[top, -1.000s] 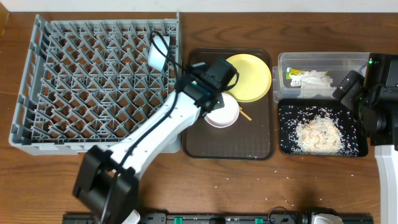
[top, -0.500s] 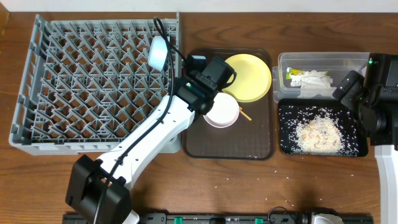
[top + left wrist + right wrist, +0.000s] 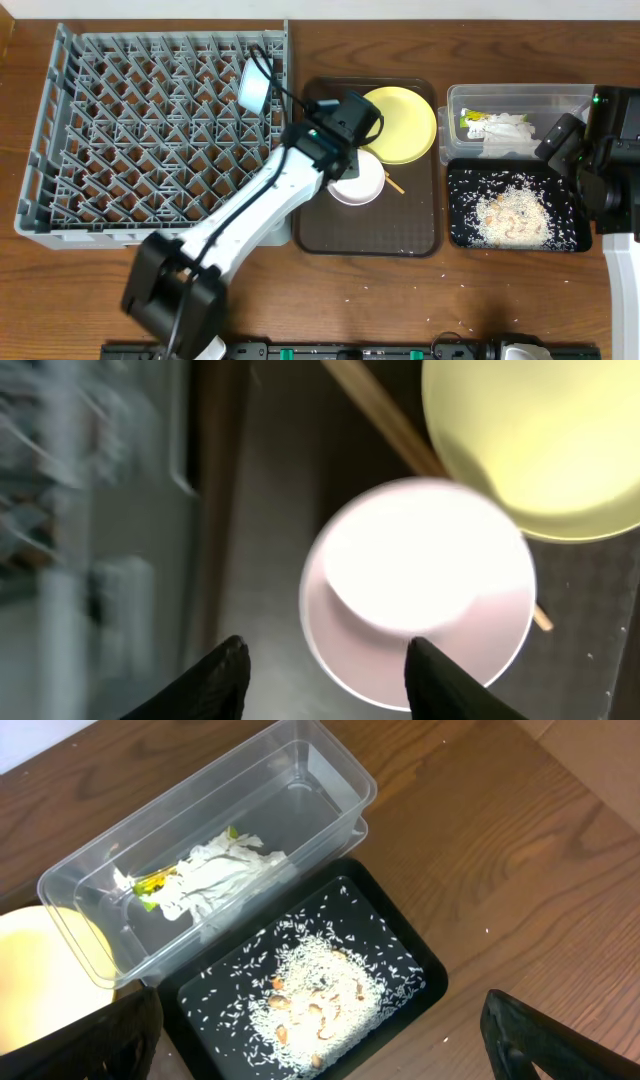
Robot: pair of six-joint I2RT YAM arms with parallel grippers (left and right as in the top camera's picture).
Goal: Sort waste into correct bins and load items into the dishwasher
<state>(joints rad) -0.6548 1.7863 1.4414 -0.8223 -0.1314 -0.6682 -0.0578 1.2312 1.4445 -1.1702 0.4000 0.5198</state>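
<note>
**Hovering over the white bowl, with most of the dishes left to load**

Here's the white bowl (image 3: 357, 180), sitting on the brown serving tray (image 3: 370, 235) mid-worktop, and it looks like the next pick. At its 1 o'clock the yellow plate (image 3: 400, 123) lies flat, its rim just beside the bowl's. The chopsticks (image 3: 395, 183) poke out at the bowl's 3 o'clock and run beneath it.

The left end effector (image 3: 328, 655) hangs right above, fingers about half open and empty. In the wrist view the bowl's near rim shows between the two tips, with no contact that I can see.

Out at 9 o'clock, the grey dish rack (image 3: 100, 130) has one customer: a light blue bowl (image 3: 253, 88) standing on edge among the pegs near its far right corner. The small cup I can't spot.

Swing to 3 o'clock and the waste looks handled. Crumpled paper (image 3: 505, 132) and the wrapper (image 3: 473, 120) lie in the clear tub (image 3: 520, 98), and the rice (image 3: 510, 215) is heaped in the black tray (image 3: 455, 230). A few stray grains (image 3: 462, 284) dot the wood near it. The right end effector (image 3: 320, 1000) hovers above the bins, spread open and carrying nothing.

My read: sorting is about done and loading has barely begun, with bowl, plate and chopsticks to go.
</note>
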